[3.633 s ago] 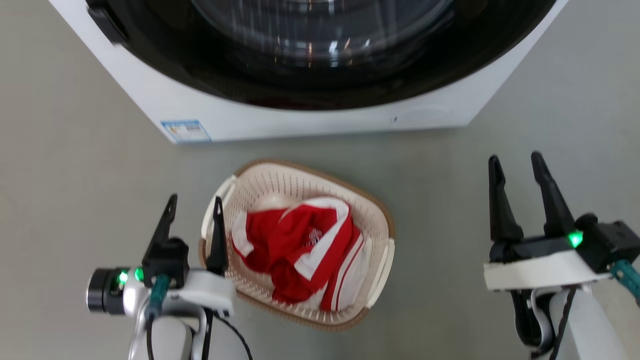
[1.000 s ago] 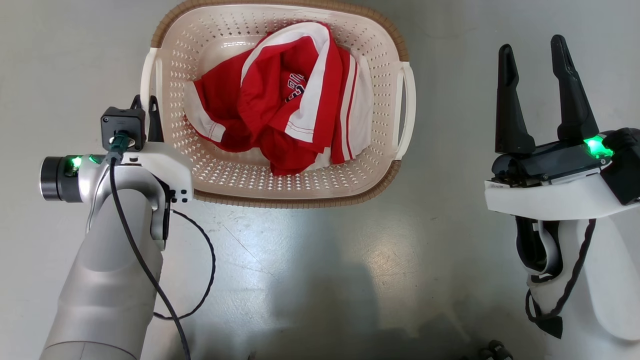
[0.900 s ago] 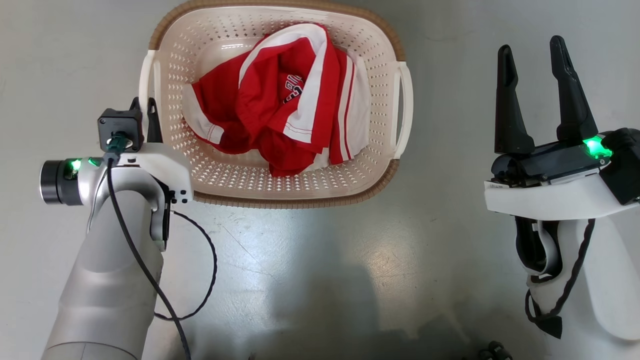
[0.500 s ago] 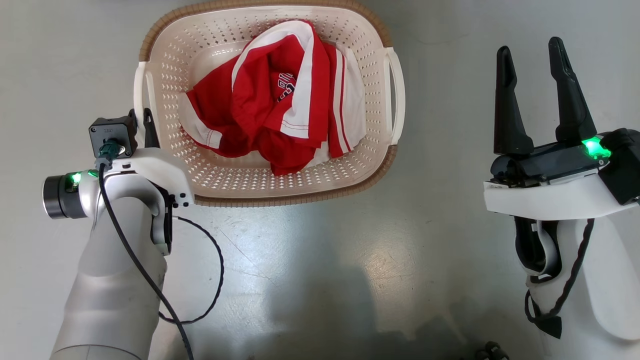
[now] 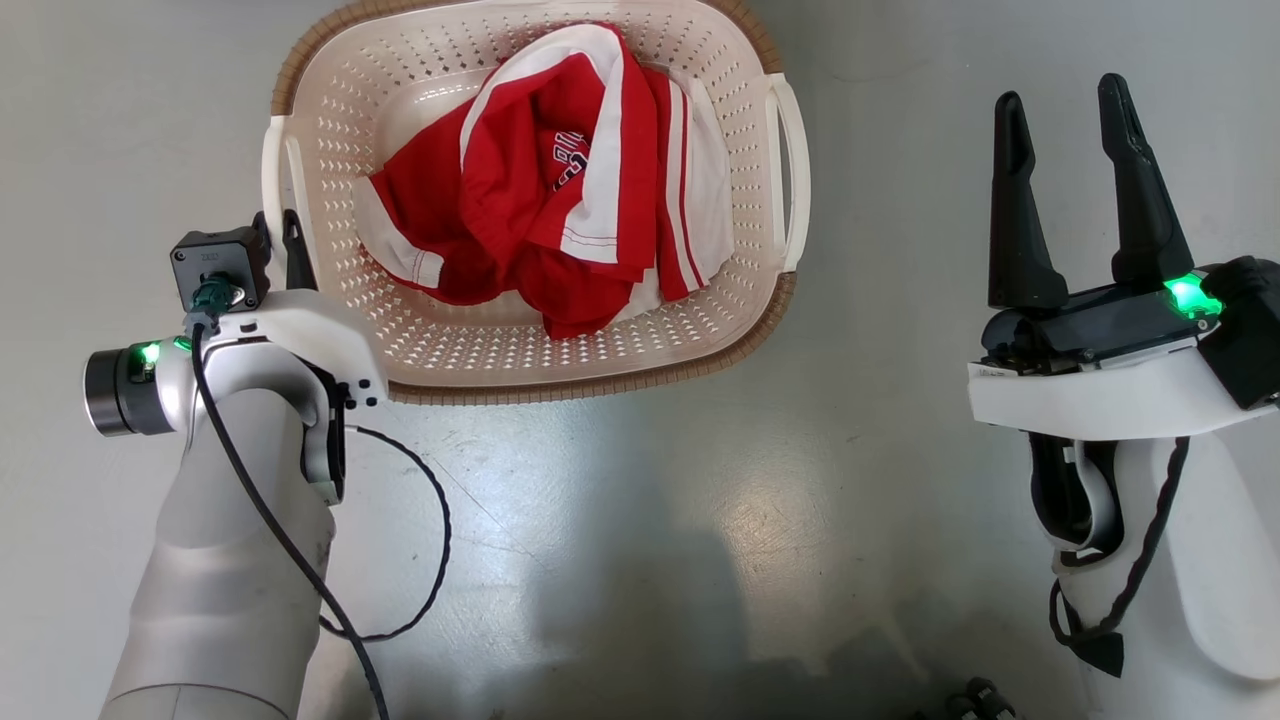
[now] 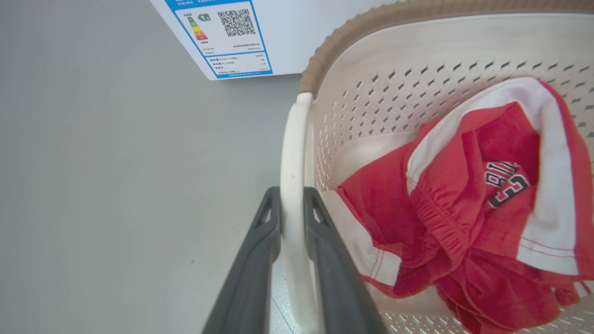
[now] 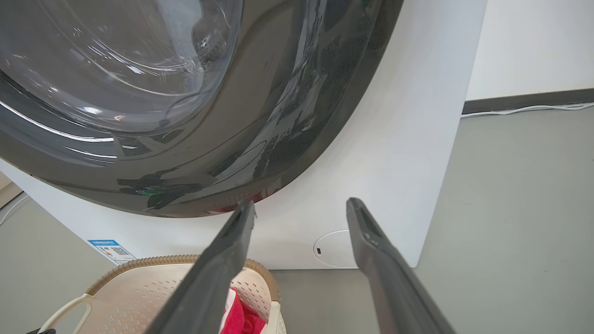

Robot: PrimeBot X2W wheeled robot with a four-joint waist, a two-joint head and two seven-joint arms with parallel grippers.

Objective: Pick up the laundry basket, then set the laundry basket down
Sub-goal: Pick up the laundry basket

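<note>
Over the last second the laundry basket [image 5: 440,340] has slid a little to the robot's left and turned slightly in the head view, and the left gripper [image 5: 278,238] has gone with it. The right gripper [image 5: 1062,95] has not shifted, so the camera did not cause this.

In the head view the basket sits ahead of the robot on the grey floor [image 5: 640,520], with a red and white garment [image 5: 540,180] heaped inside. The left gripper is at the basket's left white loop handle [image 5: 272,190]. The right gripper hangs well apart to the right, its two fingers spread with nothing between them.

In the left wrist view the two dark fingers are clamped on either side of the white handle [image 6: 292,148], pinching it between them. The corner of the washer [image 6: 278,37], with its label, stands just beyond the basket's brown rim.

The right wrist view looks past the open fingers at the washer's dark round door [image 7: 139,93], and the basket's far end shows low at the bottom left.

So the grasp is made and the basket seems to have moved a little with the arm. Whether its base has cleared the floor cannot be told. Setting it down and letting go of the handle appear still to come.
</note>
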